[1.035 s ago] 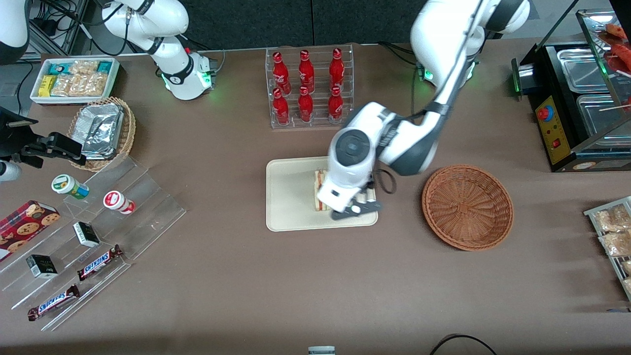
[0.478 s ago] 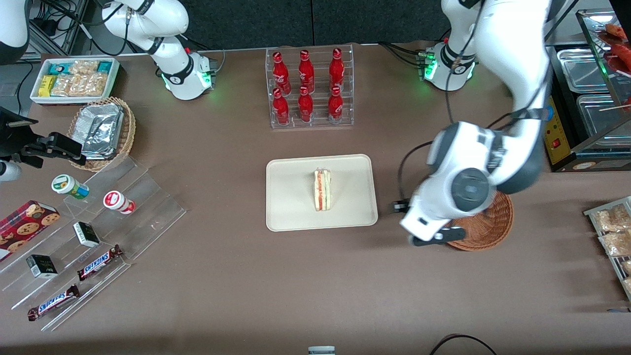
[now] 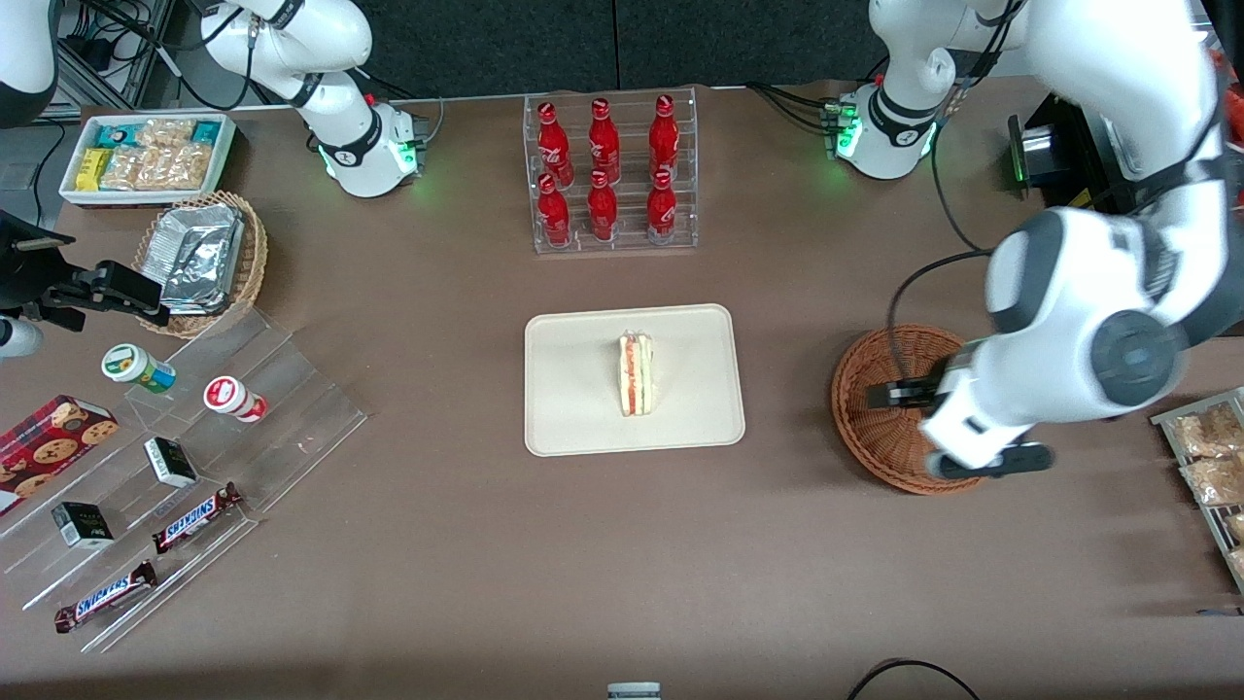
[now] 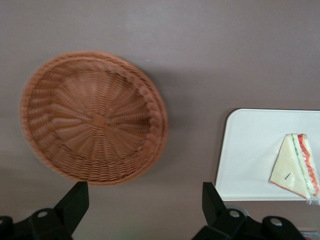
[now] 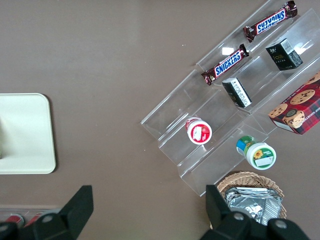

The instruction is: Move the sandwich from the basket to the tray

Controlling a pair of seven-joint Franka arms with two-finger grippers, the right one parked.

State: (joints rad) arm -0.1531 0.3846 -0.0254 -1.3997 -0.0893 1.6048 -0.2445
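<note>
The sandwich (image 3: 637, 374) (image 4: 296, 165), a pale wedge with red-orange filling, lies in the middle of the cream tray (image 3: 573, 428) (image 4: 250, 160). The reddish-brown wicker basket (image 3: 860, 423) (image 4: 95, 120) stands beside the tray toward the working arm's end, with nothing in it. My gripper (image 3: 899, 394) (image 4: 142, 197) hangs high over the basket, well clear of the tray. It is open, and only bare table shows between its fingers (image 4: 75, 197). The arm covers part of the basket in the front view.
A rack of red bottles (image 3: 610, 175) stands farther from the front camera than the tray. A food warmer (image 3: 1137, 194) and a snack rack (image 3: 1210, 457) sit at the working arm's end. A tan foil-packet basket (image 3: 204, 258), white bin (image 3: 146, 156) and acrylic steps (image 3: 175, 457) lie toward the parked arm's end.
My gripper has left the tray and swung toward the working arm's end, ending above the basket. The sandwich stays on the tray, released.
</note>
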